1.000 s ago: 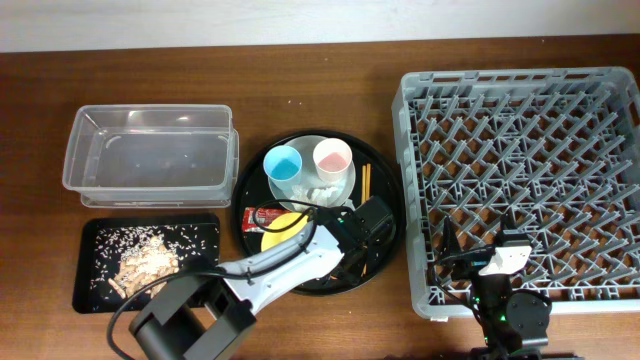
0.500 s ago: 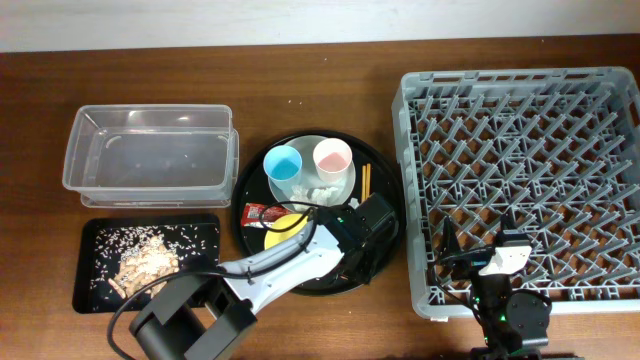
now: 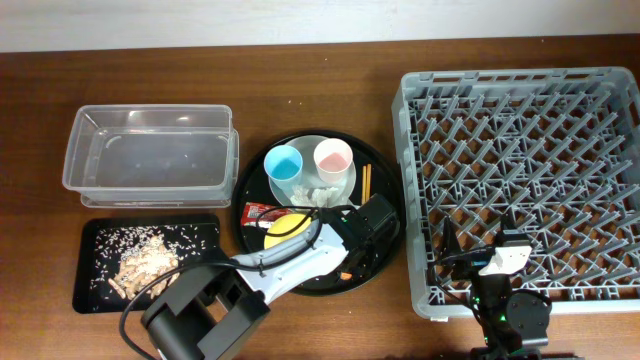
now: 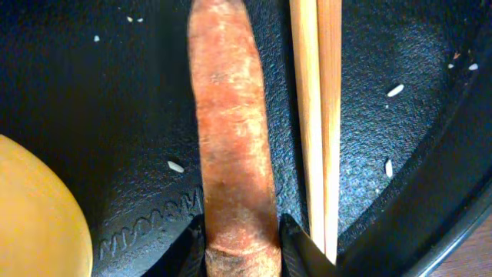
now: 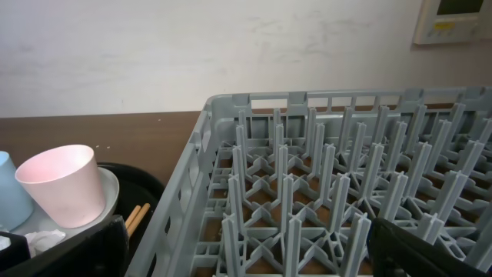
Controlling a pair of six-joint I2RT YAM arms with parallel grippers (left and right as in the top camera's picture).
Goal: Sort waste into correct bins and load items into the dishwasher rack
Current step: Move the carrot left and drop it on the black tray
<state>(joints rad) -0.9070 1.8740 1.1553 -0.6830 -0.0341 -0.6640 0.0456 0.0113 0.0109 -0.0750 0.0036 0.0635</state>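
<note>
Brown wooden worktop [image 3: 40,120] under a pale wall. From overhead I see the whole layout: the clear tub [image 3: 150,155] far left, the shallow black tray [image 3: 200,230] in front of it with rice grains [image 3: 115,245] and beige scraps [image 3: 145,265], the round black tray [image 3: 385,190] in the middle and the grey rack [image 3: 520,150] on the right.

On the round tray a pale plate [image 3: 310,141] carries the blue cup [image 3: 284,163], the pink-inside cup [image 3: 332,157] and the white tissue [image 3: 318,193]. The red wrapper [image 3: 263,213] and yellow bowl [image 3: 280,230] lie just in front.

The overhead view shows almost nothing of the carrot piece [image 4: 231,138]; my left arm covers it. My left wrist camera shows it plainly: dull orange, rough-skinned, lying flat on the round tray with the two chopsticks [image 4: 317,115] just beside it. The left gripper [image 4: 242,246] has its jaws pressed against both sides of the carrot's near end.

The right wrist camera alone shows the pegs side-on and a wall panel [image 5: 459,19]. The right gripper [image 5: 246,258] sits over the rack's near edge, jaws spread wide, holding nothing.

Writing: the raised letters moulded into the tray floor, the wrapper's white print and the panel's marks are all unreadable.
</note>
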